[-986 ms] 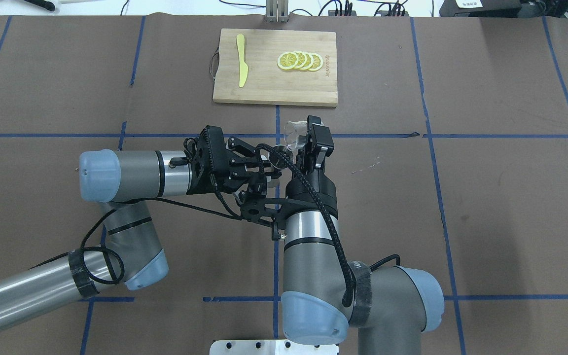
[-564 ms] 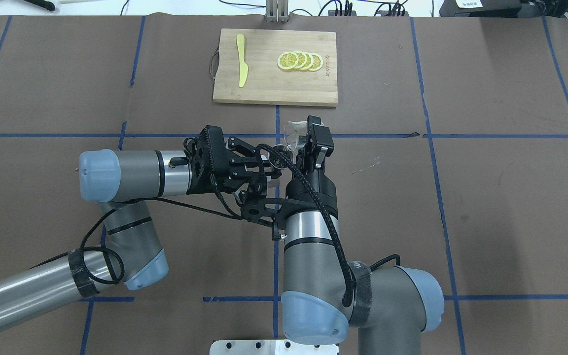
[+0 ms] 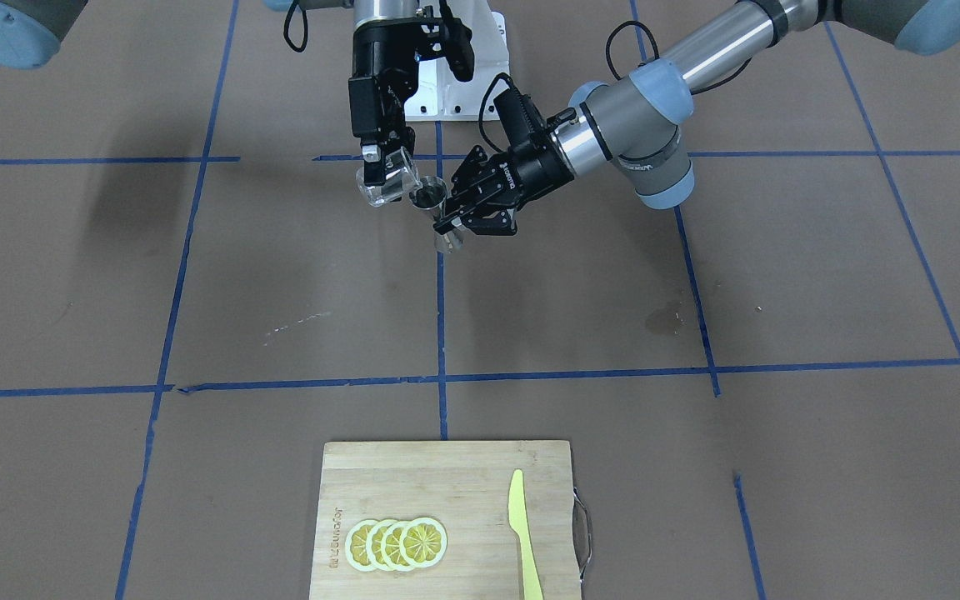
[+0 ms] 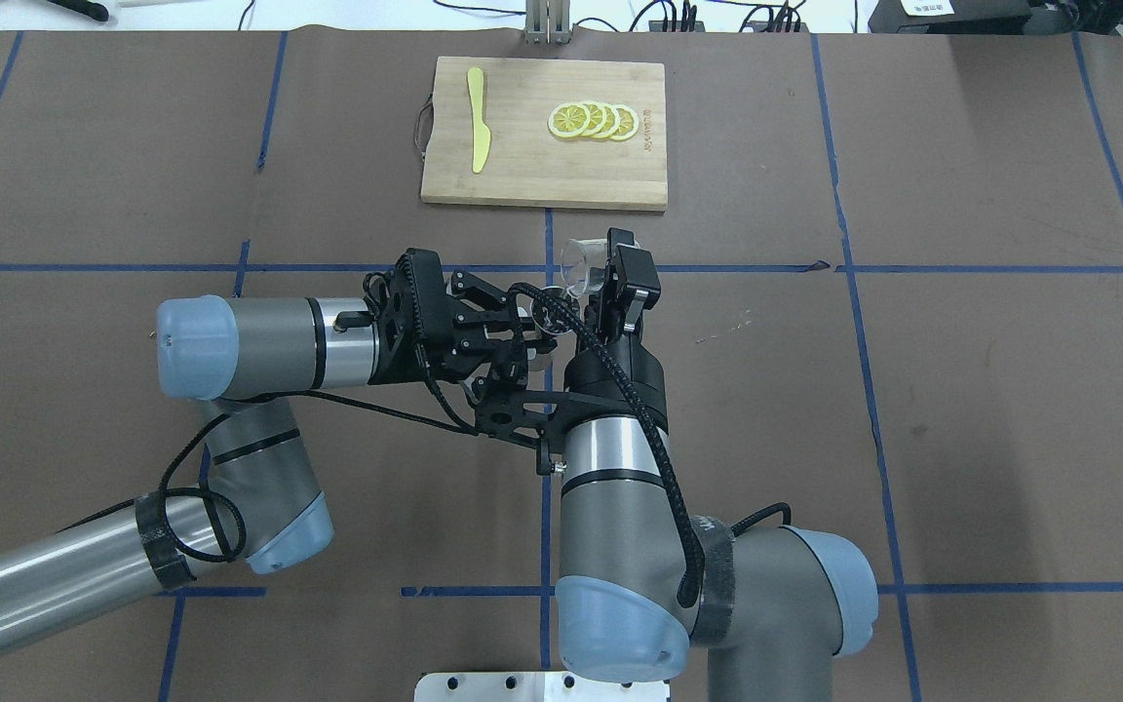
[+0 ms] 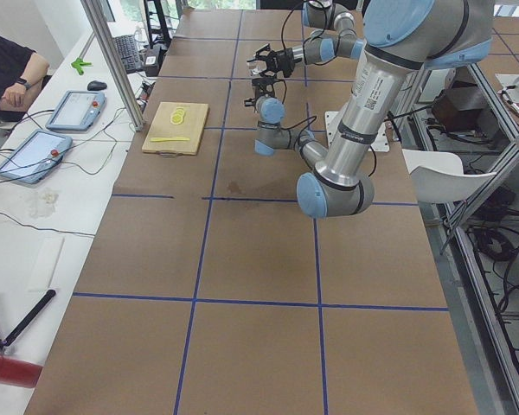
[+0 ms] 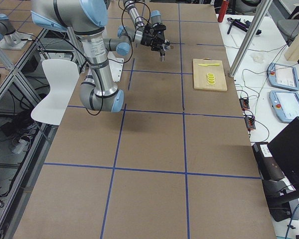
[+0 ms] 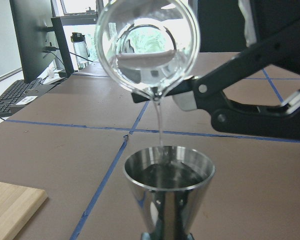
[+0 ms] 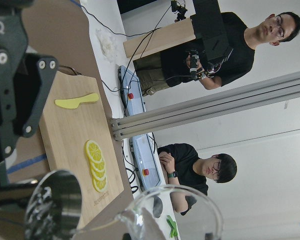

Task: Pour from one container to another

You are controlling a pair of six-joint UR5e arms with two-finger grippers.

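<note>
My right gripper (image 3: 382, 172) is shut on the small clear glass cup (image 3: 386, 189), which it holds tilted, lip down, over the steel jigger (image 3: 432, 206). In the left wrist view a thin clear stream runs from the glass cup (image 7: 147, 47) into the jigger (image 7: 168, 192), whose upper cone holds some liquid. My left gripper (image 3: 452, 223) is shut on the jigger's waist and holds it upright above the table. From overhead, the cup (image 4: 580, 264) sits just beyond the jigger (image 4: 549, 313), with the left gripper (image 4: 522, 341) coming in from the left and the right gripper (image 4: 610, 278) from below.
A wooden cutting board (image 4: 522, 175) lies on the far side of the table with lemon slices (image 4: 593, 121) and a yellow plastic knife (image 4: 477, 119). Two people (image 8: 200, 172) show beyond the table's far side. Tablets (image 5: 33, 156) lie on a side bench.
</note>
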